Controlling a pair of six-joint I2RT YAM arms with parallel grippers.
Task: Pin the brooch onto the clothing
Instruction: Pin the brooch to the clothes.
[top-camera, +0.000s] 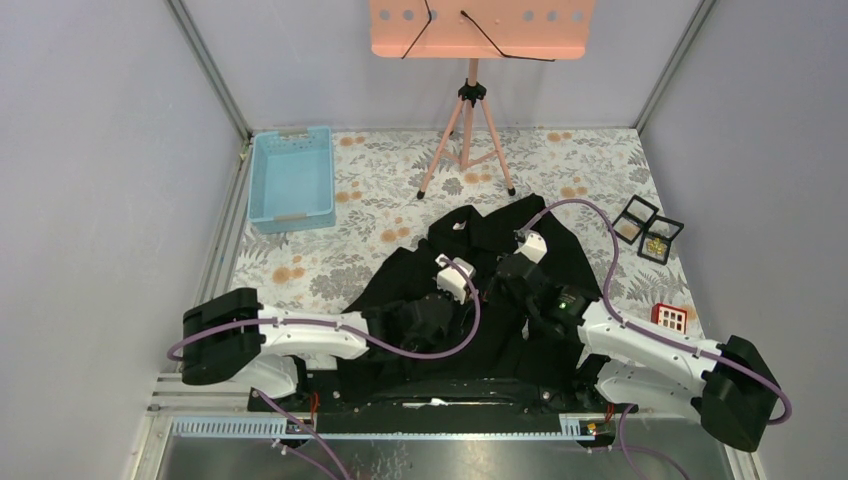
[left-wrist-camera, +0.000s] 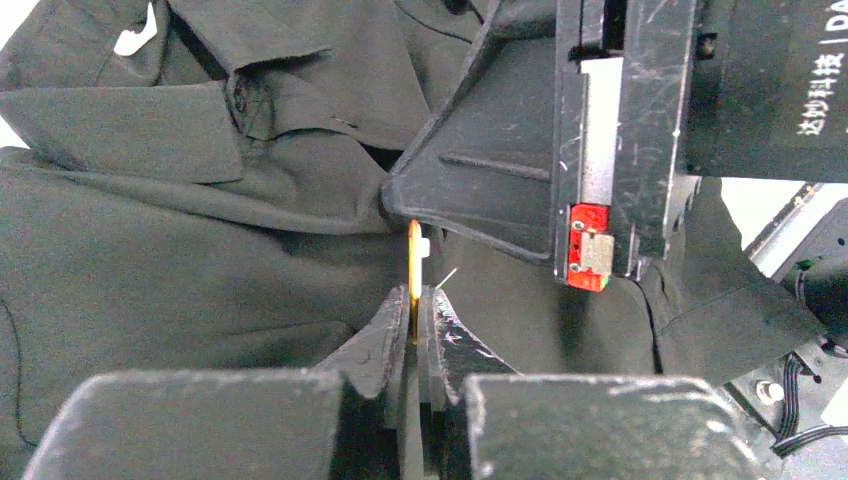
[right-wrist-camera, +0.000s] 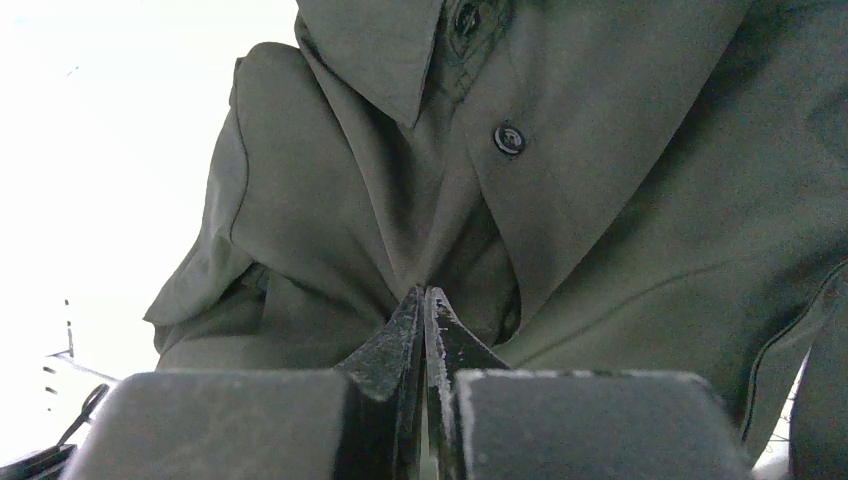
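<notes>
The black shirt (top-camera: 480, 235) lies spread on the table between both arms. My left gripper (left-wrist-camera: 420, 292) is shut on the brooch (left-wrist-camera: 414, 258), a thin gold piece seen edge-on, with its fine pin (left-wrist-camera: 447, 277) sticking out to the right just above the fabric. My right gripper (right-wrist-camera: 424, 290) is shut on a pinched fold of the shirt (right-wrist-camera: 600, 230) below the collar and a button (right-wrist-camera: 509, 139). In the left wrist view the right gripper's fingers (left-wrist-camera: 470, 180) sit just beyond the brooch. From the top, the left gripper (top-camera: 478, 298) and right gripper (top-camera: 497, 280) meet over the shirt's middle.
A light blue bin (top-camera: 292, 178) stands at the back left. A pink tripod stand (top-camera: 468, 130) stands behind the shirt. Open black jewellery boxes (top-camera: 648, 230) and a small red item (top-camera: 668, 317) lie at the right. Purple cables loop over the shirt.
</notes>
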